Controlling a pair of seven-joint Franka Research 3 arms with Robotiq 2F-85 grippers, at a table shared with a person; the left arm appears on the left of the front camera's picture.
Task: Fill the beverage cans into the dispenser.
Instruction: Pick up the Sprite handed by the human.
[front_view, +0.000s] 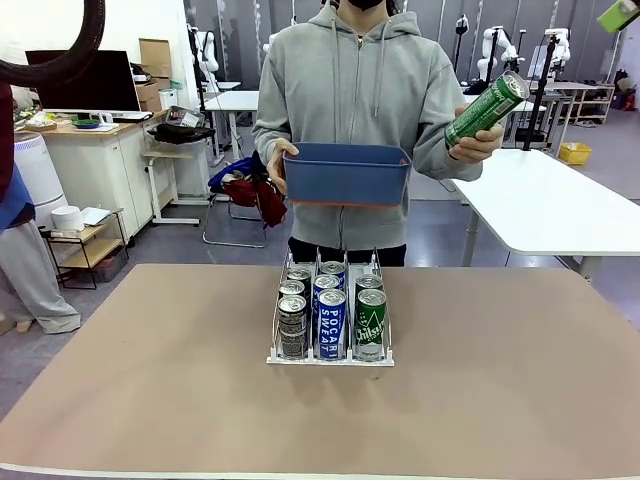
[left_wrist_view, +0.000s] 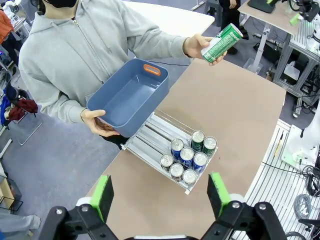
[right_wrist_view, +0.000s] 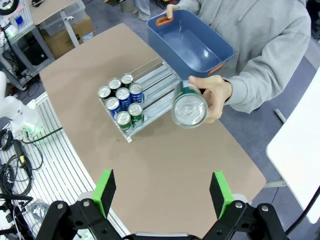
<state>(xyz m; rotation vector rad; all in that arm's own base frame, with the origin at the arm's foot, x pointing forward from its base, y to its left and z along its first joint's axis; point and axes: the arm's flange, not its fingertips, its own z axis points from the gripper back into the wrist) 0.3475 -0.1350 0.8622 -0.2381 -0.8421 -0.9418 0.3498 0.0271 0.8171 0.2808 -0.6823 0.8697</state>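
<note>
Both my grippers hang high above the table with nothing between their pads: my left gripper (left_wrist_view: 160, 197) has its green fingers spread wide, and my right gripper (right_wrist_view: 162, 192) stands just as wide. The dispenser (front_view: 330, 357) sits near the middle of the table (front_view: 520, 400), its low front lip toward me, so I judge the cans roll down and queue at my end. Eight cans stand in it: dark cans (front_view: 292, 328) in one lane, blue cans (front_view: 331, 322) in the middle, green cans (front_view: 371, 324) in the third. The person across the table holds a blue bin (front_view: 345, 173) in one hand, off the table and behind the rack, and lifts one more green can (front_view: 487, 108) in the other hand (front_view: 480, 146), tilted and out to my right. I take that as an offer to me, or as a can about to go in at the rear. From the front I read the labels and lane order but not the bin's inside or the lanes' depth. My left wrist view looks down into the bin and shows it empty, and shows long bare lanes behind the cans. My right wrist view shows the held can end-on, its silver top facing me.
</note>
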